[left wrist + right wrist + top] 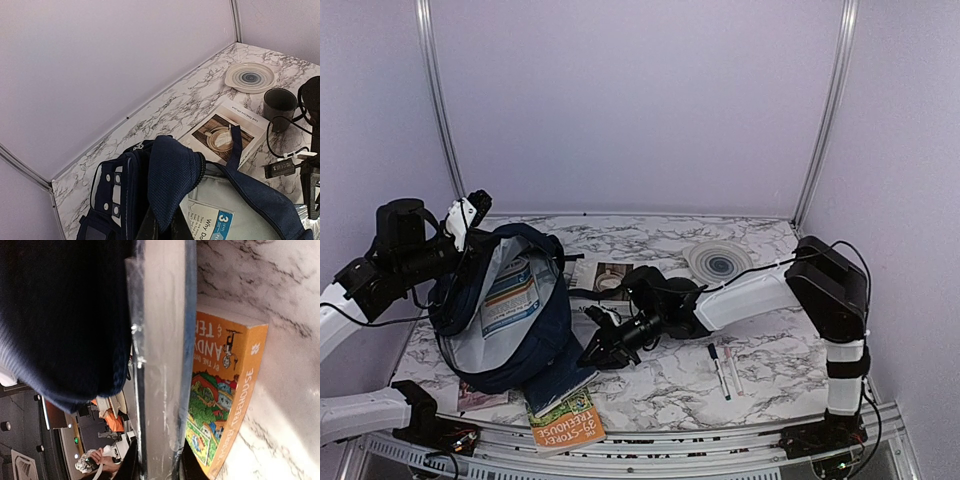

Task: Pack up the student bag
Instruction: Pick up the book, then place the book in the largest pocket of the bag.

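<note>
Already one booklet [510, 297] lies in the student bag [548, 340] that my left gripper [161, 226] pinches open, my right gripper [157, 467] clamps a plastic-covered folder [160, 340], and the orange book [565, 420] waits outside.

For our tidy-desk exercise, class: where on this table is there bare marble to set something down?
Bare marble lies between the orange book and the markers, and along the back wall, left of the plate. It is crowded between the student bag and the dark mug, where the right claw sits.
</note>
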You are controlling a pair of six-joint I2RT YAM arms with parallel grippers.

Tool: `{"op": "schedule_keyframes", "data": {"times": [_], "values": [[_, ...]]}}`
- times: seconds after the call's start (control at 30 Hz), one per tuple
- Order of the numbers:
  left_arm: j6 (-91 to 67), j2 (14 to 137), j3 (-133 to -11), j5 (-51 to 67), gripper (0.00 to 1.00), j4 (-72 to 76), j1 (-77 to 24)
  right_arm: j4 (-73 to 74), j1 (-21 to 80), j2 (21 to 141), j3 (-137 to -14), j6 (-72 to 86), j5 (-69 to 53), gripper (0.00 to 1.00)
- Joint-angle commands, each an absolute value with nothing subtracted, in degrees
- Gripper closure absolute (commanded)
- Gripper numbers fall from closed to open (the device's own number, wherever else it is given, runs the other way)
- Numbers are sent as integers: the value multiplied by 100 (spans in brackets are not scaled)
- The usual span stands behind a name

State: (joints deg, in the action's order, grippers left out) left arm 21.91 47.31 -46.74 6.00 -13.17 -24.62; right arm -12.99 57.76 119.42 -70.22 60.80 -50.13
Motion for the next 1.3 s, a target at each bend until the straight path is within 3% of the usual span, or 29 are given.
{"op": "schedule_keyframes", "data": {"times": [0.0,0.2,0.5,0.73,1.0,1.27], "values": [[2223,4576,-4808,596,100,-756,-2426,-329,5564,11072,-6857,5351,-4940,100],[2215,4555,-4816,624,100,-756,-2426,584,5084,9920,-6335,4903,-4569,100],[2208,4483,-4811,528,100,-756,-2428,2677,4513,8417,-6521,4174,-3590,100],[2169,4514,-4837,668,100,-756,-2426,2470,4546,7737,-6806,3974,-3540,100],[2153,4513,-4825,723,100,-756,-2426,810,5754,9471,-7854,4402,-4602,100],[2149,4494,-4813,844,100,-756,-2433,96,5845,11928,-9579,5514,-4758,100]]}}
